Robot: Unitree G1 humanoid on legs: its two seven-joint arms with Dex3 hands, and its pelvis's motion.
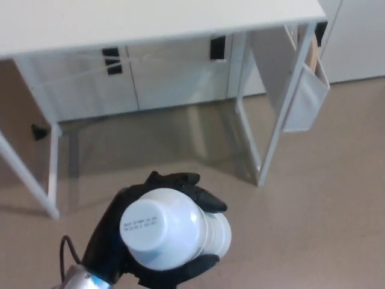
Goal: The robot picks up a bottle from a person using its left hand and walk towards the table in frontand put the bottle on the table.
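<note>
White plastic bottle (180,232) clamped in the black left hand (111,232) above a smooth beige floor (319,211)
The bottle's round flat end, printed with small dark text, faces the camera, and thick black fingers (204,201) are wrapped tight round its glossy, ringed body. Ahead stands a white flat-topped table (150,21) on thin straight legs, its near edge crossing the top of the view, well apart from the bottle. A pale pouch (304,99) hangs at the table's right end with a tan strip showing inside. Bare floor lies between the hand and the table legs
</note>
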